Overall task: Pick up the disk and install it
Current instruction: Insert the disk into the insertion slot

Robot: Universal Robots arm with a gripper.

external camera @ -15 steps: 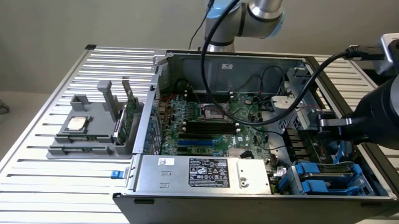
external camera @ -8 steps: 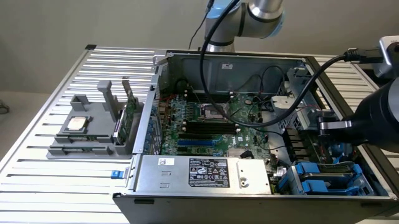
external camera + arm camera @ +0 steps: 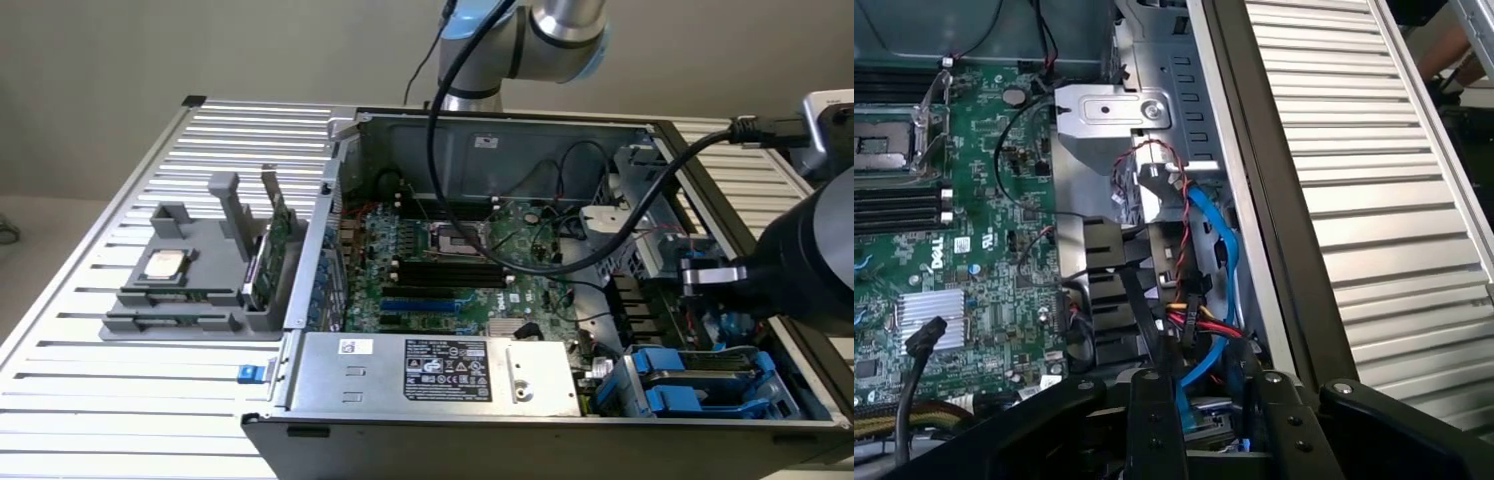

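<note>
Exterior view. The computer case [image 3: 441,440] lies on its side on the slatted table [image 3: 120,400] with the side panel off. I judge this is so that the motherboard [image 3: 467,260] and the drive corner can be reached from above. Beside the case, on the exterior view's left, a grey tray [image 3: 174,320] holds a small silver chip [image 3: 166,264] lying flat and a green card [image 3: 276,255] standing on edge, both well apart from the work. The disk [image 3: 697,378], as far as can be judged, is the blue-framed unit sitting low in the near corner of the case on the exterior view's right. Its label is not visible. The arm [image 3: 814,260] hangs directly over that corner, which fits work on the disk rather than on the tray parts.

Wrist view. The gripper [image 3: 1209,440] points down into the same corner, close to the case wall. A blue cable [image 3: 1220,240] and red and black wires [image 3: 1179,215] run down past it and crowd the approach. A blue edge shows low at the gripper, probably the disk's frame. The gripper is partly shut, but I cannot tell whether it has hold of anything.
</note>
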